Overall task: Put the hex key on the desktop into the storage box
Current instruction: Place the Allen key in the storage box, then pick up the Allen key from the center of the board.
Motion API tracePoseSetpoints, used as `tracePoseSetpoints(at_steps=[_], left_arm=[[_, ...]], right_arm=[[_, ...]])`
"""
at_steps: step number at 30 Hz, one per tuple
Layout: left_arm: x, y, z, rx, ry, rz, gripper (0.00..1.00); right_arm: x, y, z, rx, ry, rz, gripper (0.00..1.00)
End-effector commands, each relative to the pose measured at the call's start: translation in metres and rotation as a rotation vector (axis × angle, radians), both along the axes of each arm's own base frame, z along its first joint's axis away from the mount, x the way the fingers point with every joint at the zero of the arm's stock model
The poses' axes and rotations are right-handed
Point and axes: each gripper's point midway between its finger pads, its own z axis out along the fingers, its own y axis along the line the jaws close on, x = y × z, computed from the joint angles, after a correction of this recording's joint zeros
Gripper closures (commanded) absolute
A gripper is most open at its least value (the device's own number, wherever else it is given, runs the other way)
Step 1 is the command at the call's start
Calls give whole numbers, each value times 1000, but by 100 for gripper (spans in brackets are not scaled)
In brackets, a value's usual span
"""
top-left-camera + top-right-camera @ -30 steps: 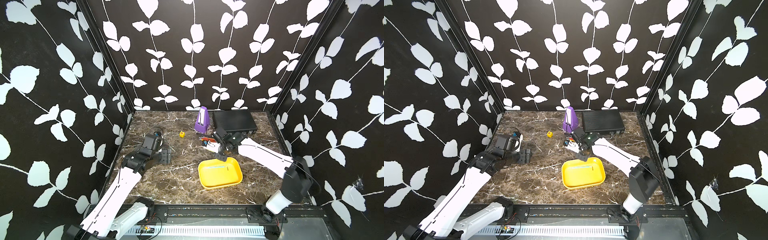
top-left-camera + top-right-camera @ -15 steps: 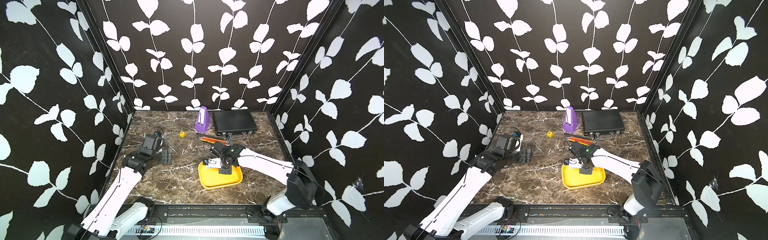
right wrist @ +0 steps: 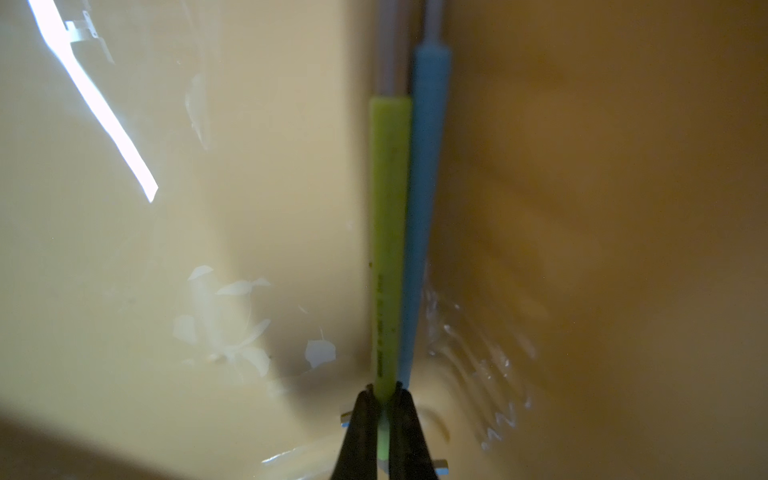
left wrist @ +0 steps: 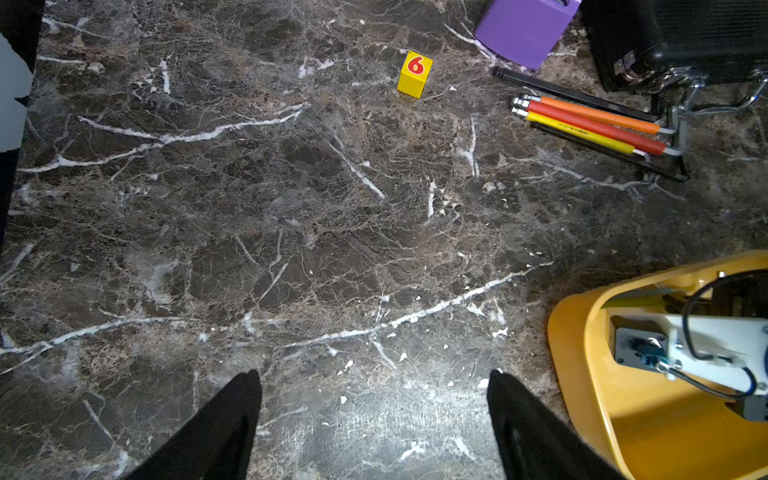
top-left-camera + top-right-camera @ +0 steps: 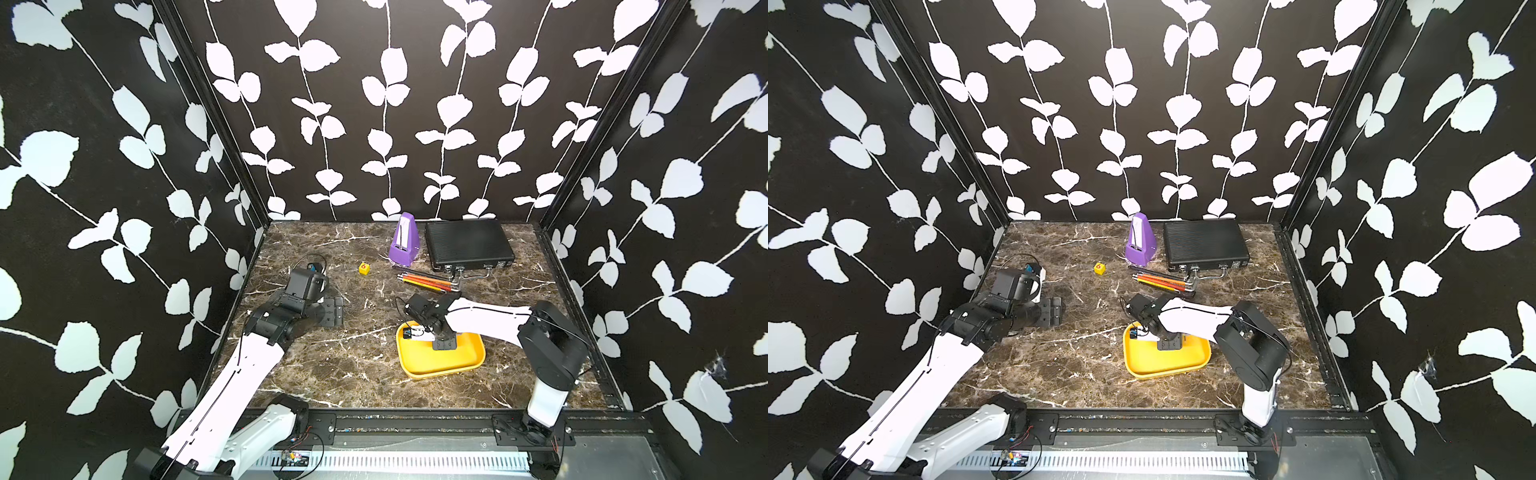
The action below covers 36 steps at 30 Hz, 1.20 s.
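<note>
My right gripper (image 3: 383, 392) is shut on the end of a green-sleeved hex key (image 3: 388, 232), held low inside the yellow storage box (image 5: 440, 372). A blue-sleeved hex key (image 3: 426, 187) lies alongside the green one on the box's floor. In both top views the right gripper (image 5: 1169, 345) points down into the box's far half. Several more hex keys (image 5: 424, 279), orange, red, yellow and black, lie on the marble desktop (image 5: 340, 374) in front of the black case. My left gripper (image 4: 374, 376) hangs open over bare desktop at the left, holding nothing.
A black ribbed case (image 5: 467, 243) and a purple metronome (image 5: 404, 241) stand at the back. A small yellow cube marked 6 (image 4: 414, 74) sits left of the loose hex keys. Patterned walls close in three sides.
The right arm swung from the hex keys near the case toward the front and went down into the storage box with the green key. The left arm stayed put.
</note>
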Motion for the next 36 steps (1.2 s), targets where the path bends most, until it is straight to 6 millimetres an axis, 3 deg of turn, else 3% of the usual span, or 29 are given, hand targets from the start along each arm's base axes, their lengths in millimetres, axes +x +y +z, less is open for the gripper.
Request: tracePoseSetpoints(at_steps=[1, 3, 10, 17, 21, 27, 31, 36], left_arm=[[3, -1, 10, -5, -27, 6, 14], [4, -1, 11, -5, -27, 6, 14], [7, -3, 10, -12, -25, 4, 14], [9, -5, 10, -20, -26, 5, 14], [10, -6, 10, -24, -28, 3, 14], [12, -7, 13, -23, -32, -4, 14], [12, -7, 13, -25, -31, -2, 14], [11, -8, 14, -35, -33, 2, 13]], right_arm=[[9, 12, 5, 14, -46, 9, 100], [8, 12, 3, 14, -47, 1, 99], [8, 12, 13, 45, -67, -40, 77], [13, 25, 52, 209, -128, -100, 73], [36, 33, 84, 385, -158, -219, 73], [89, 22, 106, 508, -170, -395, 73], [111, 18, 102, 509, -132, -454, 73], [131, 9, 81, 416, -73, -526, 73]])
